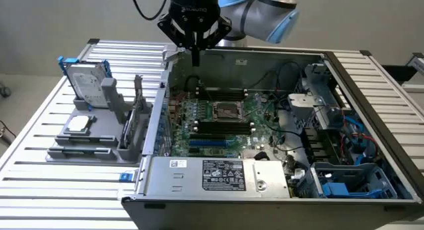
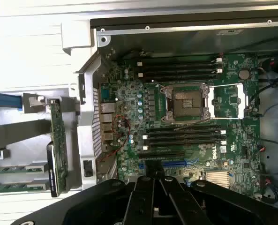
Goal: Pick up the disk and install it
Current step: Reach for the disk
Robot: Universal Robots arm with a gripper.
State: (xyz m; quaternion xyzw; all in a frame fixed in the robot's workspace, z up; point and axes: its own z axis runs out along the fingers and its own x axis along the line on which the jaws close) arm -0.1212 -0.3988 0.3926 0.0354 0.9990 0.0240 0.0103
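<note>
Exterior view gives one disk (image 1: 89,81), standing upright in one grey rack (image 1: 112,103) on the table (image 1: 39,190), at the exterior view's left of one open computer case (image 1: 378,115). One gripper (image 1: 195,60) hangs over the case's far edge, fingers closed together, holding nothing.

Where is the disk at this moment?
The disk stands upright in a grey holder on the exterior view's left, outside the open computer case.

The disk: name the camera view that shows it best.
The exterior view: the disk stands upright in a grey holder beside the computer case, label facing the camera. The wrist view catches at most a blue strip, possibly its carrier.
</note>
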